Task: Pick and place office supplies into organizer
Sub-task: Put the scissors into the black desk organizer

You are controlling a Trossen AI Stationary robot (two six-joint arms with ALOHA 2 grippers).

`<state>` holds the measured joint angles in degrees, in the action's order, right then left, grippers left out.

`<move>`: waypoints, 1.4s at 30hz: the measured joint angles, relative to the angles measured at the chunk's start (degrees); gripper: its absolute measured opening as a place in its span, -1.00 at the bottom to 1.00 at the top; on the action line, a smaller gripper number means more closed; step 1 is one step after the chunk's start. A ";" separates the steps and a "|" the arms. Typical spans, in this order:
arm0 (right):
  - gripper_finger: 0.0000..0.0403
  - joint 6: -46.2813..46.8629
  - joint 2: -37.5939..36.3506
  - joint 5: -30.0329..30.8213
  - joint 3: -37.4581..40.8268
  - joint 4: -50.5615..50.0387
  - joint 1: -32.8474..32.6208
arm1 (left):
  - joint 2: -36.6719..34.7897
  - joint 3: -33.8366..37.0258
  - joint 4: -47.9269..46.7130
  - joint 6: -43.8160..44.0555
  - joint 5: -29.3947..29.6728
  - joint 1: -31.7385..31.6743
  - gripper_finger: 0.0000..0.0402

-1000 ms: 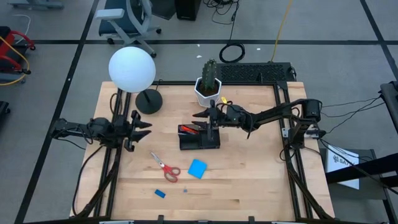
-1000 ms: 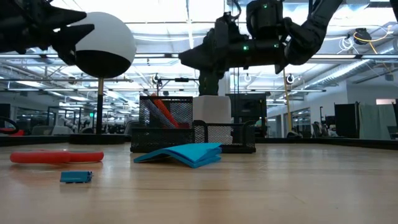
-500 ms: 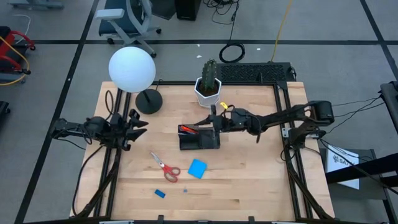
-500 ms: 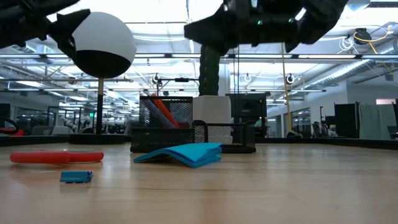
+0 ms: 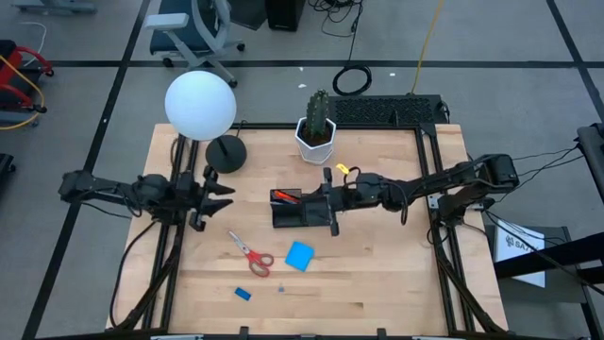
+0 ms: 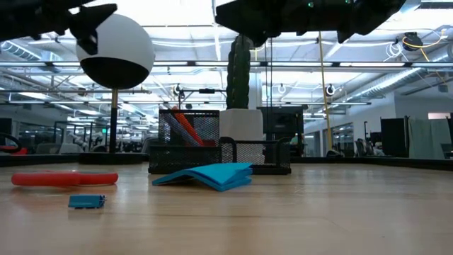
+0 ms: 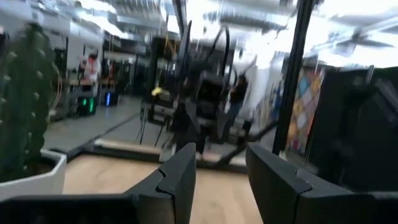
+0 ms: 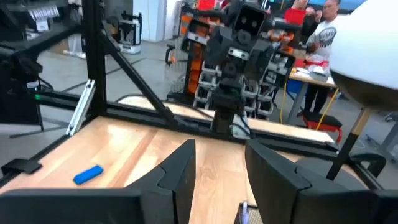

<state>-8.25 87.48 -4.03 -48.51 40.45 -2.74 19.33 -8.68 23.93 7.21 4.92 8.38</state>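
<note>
The right pincer [image 5: 329, 200] is hanging open and empty well above the organizer [image 5: 302, 210] at mid-desk. The left pincer [image 5: 215, 192] is waiting open and empty near the desk's [image 5: 396, 274] left edge, while scissors [image 5: 251, 253], blue pad [image 5: 299, 256] and blue block [image 5: 243, 294] are lying in front of the organizer.

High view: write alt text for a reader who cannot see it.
On a wooden table, the right gripper, open, hangs over a black divided organizer tray. Red-handled scissors, a bright blue square pad and a small blue block lie nearer; the left gripper waits at left.
</note>
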 joint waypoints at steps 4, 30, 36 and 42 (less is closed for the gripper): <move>-0.36 0.02 0.05 0.01 0.00 -1.96 -0.04 | 10.34 -4.64 -0.58 -2.53 -1.32 0.47 -0.28; -0.36 1.49 0.02 1.20 -3.13 -17.60 -2.27 | 40.81 -25.19 -22.65 -7.06 -1.82 13.60 -0.28; -0.36 1.53 0.02 1.20 -5.38 -25.43 -2.43 | 48.58 -31.09 -33.53 -5.79 0.74 13.99 -0.28; -0.36 1.53 0.02 1.21 -5.42 -26.13 -2.40 | 55.74 -35.02 -39.08 -4.00 1.10 15.45 -0.28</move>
<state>-6.72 87.50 -2.83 -53.93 14.32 -5.15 75.07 -43.70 -15.16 3.20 6.02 23.84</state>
